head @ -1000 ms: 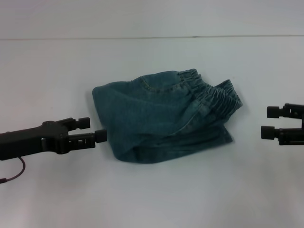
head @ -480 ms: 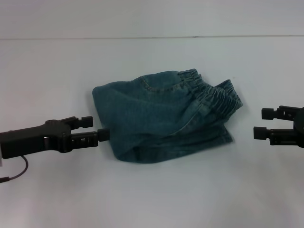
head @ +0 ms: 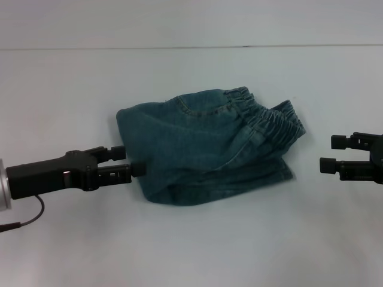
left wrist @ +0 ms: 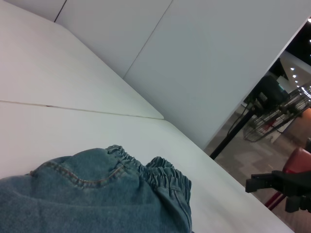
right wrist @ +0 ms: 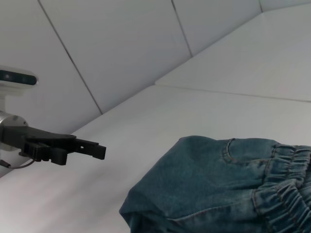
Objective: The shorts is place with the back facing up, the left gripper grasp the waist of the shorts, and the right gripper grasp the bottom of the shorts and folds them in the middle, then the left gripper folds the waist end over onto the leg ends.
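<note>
Left black two-fingered hand (head: 131,161), released, now closer, hovering above crumpled blue-green denim shorts (head: 203,146) at nine o'clock. Right hand (head: 332,154) released at three o'clock, apart. The shorts are not yet neatly folded.

The shorts (head: 206,146) are soft, faded blue-green denim cloth, matt and slightly rough, with puckered gathers along the elastic waist of the shorts (head: 269,116) and orange stitching. Beneath them the counter (head: 191,251) is smooth, matt white. Beside the shorts, the left hand (head: 128,161) and right hand (head: 329,153) look like matt black plastic.
</note>
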`<state>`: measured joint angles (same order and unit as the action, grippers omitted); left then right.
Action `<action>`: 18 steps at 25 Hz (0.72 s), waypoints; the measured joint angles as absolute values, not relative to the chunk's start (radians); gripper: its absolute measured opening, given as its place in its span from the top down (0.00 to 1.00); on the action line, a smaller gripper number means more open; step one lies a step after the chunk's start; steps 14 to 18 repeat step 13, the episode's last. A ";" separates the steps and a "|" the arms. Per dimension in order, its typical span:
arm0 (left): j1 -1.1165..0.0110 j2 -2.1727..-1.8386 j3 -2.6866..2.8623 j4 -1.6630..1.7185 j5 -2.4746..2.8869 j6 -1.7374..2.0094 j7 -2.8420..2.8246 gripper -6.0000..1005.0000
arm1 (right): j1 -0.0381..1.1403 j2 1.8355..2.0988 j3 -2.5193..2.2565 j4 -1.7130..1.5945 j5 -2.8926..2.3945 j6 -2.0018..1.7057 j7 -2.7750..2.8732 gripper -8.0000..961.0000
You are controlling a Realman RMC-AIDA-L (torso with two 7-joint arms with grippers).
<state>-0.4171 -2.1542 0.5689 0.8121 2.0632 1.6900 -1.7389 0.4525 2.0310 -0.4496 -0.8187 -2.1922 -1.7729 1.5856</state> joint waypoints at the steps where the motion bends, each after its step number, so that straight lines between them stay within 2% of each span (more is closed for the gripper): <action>1: -0.417 -2.154 0.568 0.812 2.063 1.689 -1.739 0.06 | 0.453 2.031 -0.450 -0.819 -2.192 -1.769 1.586 0.08; 18: -0.426 -2.158 0.573 0.798 2.063 1.684 -1.739 0.06 | 0.451 2.032 -0.449 -0.818 -2.192 -1.749 1.586 0.08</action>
